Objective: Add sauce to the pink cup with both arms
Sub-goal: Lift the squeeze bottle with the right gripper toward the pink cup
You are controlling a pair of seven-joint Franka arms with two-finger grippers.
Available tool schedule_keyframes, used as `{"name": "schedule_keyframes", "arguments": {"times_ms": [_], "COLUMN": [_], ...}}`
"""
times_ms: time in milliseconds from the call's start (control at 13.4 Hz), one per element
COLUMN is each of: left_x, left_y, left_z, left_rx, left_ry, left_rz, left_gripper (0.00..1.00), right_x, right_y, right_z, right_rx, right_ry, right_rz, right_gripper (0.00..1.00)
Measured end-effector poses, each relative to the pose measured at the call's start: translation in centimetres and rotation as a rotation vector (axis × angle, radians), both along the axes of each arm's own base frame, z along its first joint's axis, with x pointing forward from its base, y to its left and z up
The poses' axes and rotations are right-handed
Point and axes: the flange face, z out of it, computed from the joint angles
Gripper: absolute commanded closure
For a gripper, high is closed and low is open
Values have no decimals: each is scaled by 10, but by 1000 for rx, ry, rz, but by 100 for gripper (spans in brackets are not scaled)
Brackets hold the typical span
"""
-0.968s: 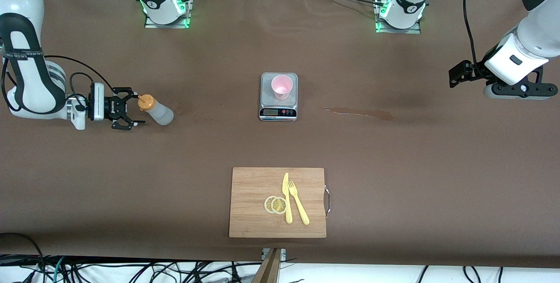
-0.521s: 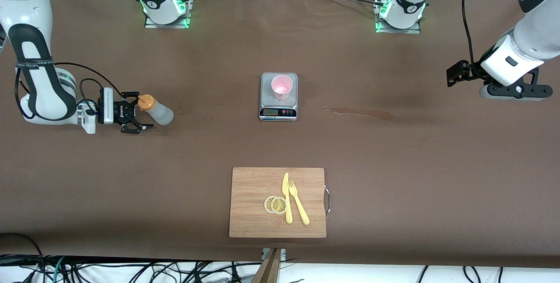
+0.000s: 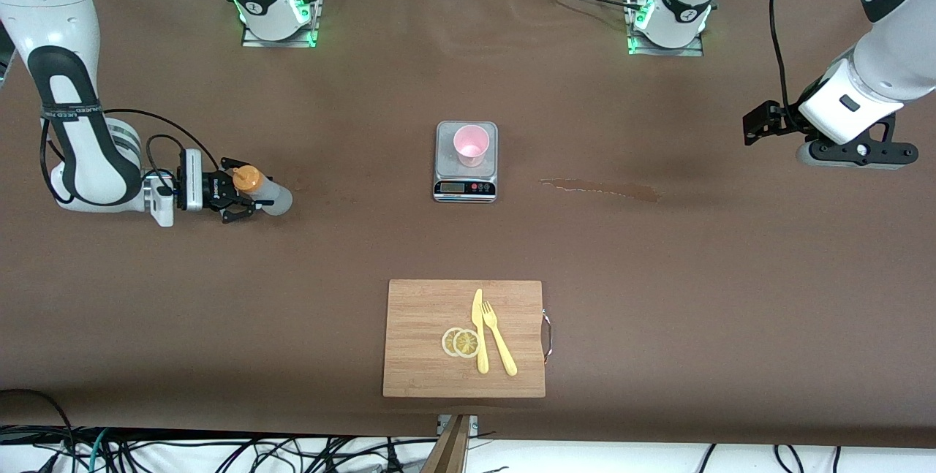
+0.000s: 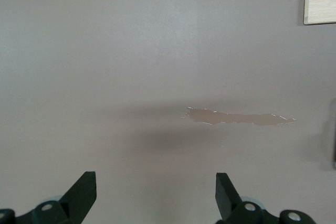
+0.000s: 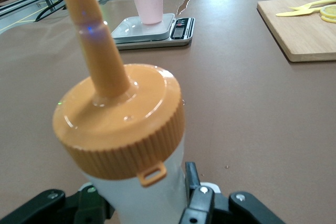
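My right gripper [image 3: 245, 197] has moved in toward the sauce [image 3: 262, 191] since the earlier frames: a second ago its spread fingers sat just short of the orange cap [image 3: 247, 179], and now they reach along either side of the bottle just below that cap. The fingers have drawn much closer together than before, but I cannot tell whether they are pressing the bottle yet. In the right wrist view the sauce [image 5: 128, 145] fills the picture, its thin nozzle [image 5: 97, 45] rising from the cap, with my gripper's black fingers [image 5: 202, 203] at each side of the translucent body. The bottle stands on the tabletop [image 3: 365, 239] at the right arm's end, in about the same place as before. The pink cup [image 3: 471, 145] has not moved; it stands upright on the scale [image 3: 466, 184] near the middle of the tabletop, well apart from the sauce. My left gripper [image 3: 760, 124] hangs above the left arm's end of the tabletop and has drifted only slightly; in the left wrist view its fingers [image 4: 81, 192] stand wide apart with nothing between them, above bare tabletop and a pale streak [image 4: 239, 117]. Nearer the front camera, the cutting board [image 3: 424, 341] with the lemon slices [image 3: 461, 342], the yellow knife [image 3: 479, 330] and the yellow fork [image 3: 499, 338] lies as it did.
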Motion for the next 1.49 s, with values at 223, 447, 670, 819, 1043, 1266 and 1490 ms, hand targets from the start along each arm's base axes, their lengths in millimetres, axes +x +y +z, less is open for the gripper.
{"name": "schedule_keyframes", "arguments": {"times_ms": [223, 447, 670, 819, 1043, 1266, 1490], "left_x": [0, 0, 0, 0, 0, -1, 0], "left_y": [-1, -3, -3, -3, -6, -11, -10], "left_z": [0, 0, 1, 1, 2, 2, 2], "left_rx": [0, 0, 0, 0, 0, 0, 0], "left_ry": [0, 0, -2, -3, -3, -4, -4], "left_rz": [-2, -5, -5, -5, -10, -19, -18], "left_gripper": [0, 0, 0, 0, 0, 0, 0], "right_x": [13, 35, 40, 37, 27, 15, -1], "right_y": [-3, 9, 56, 91, 146, 206, 259], "right_z": [14, 88, 162, 191, 214, 227, 228], "right_rx": [-34, -213, -394, -542, -707, -838, -921], "right_ry": [-25, 25, 57, 79, 79, 57, 50], "right_rz": [-21, -46, -53, -59, -39, -28, -31], "right_gripper": [100, 100, 100, 100, 100, 100, 100]}}
